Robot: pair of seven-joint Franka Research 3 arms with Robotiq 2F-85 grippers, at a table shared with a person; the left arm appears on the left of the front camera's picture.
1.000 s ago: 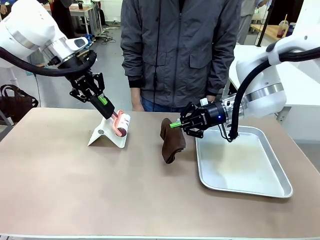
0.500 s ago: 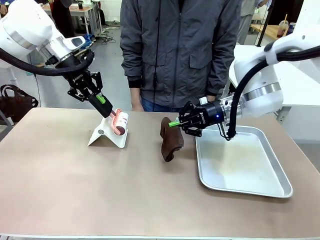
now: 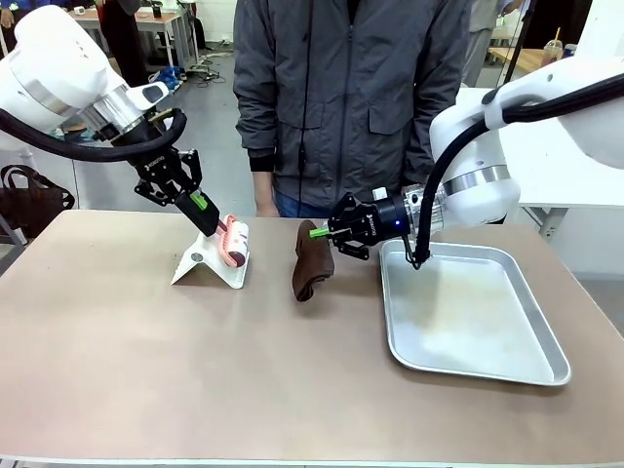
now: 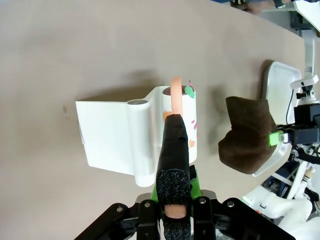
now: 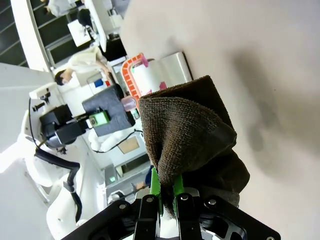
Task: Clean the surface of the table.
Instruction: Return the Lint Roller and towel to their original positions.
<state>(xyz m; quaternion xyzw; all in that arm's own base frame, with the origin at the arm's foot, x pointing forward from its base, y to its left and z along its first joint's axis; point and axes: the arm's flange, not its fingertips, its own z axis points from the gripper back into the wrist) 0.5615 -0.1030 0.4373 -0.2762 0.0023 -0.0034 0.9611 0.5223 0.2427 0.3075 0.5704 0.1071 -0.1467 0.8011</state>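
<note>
Step in hand: I judge I'm carrying the cloth (image 3: 312,270) out over the tabletop (image 3: 195,361) to start a wipe; its lower end hangs close to the surface, touching or not I can't tell.
Right gripper (image 3: 319,232): clenched on the cloth's upper edge, green pads pinching a fold in the right wrist view.
Left gripper (image 3: 216,230): grasping the lint roller (image 3: 236,242) by its pink handle, the roll sitting in its white stand (image 3: 207,263) on the far left of the tabletop.
Doing it well: I'd lower the right wrist until the cloth spreads flat, then drag with light, even pressure, and steer clear of the tray (image 3: 468,312) on the right and the stand on the left.
Tabletop: smooth, matte, brownish-tan, broad and flat, spreading from near edge to far edge under everything.
Cloth: dark brown, coarse knit, soft and limp, folded to a drooping pouch.
Tray: silver metal, rectangular, raised rim, rounded corners.
Stand: stiff white plastic, folded like a tent.
Person (image 3: 351,97): standing at the far side, in a grey jacket.
</note>
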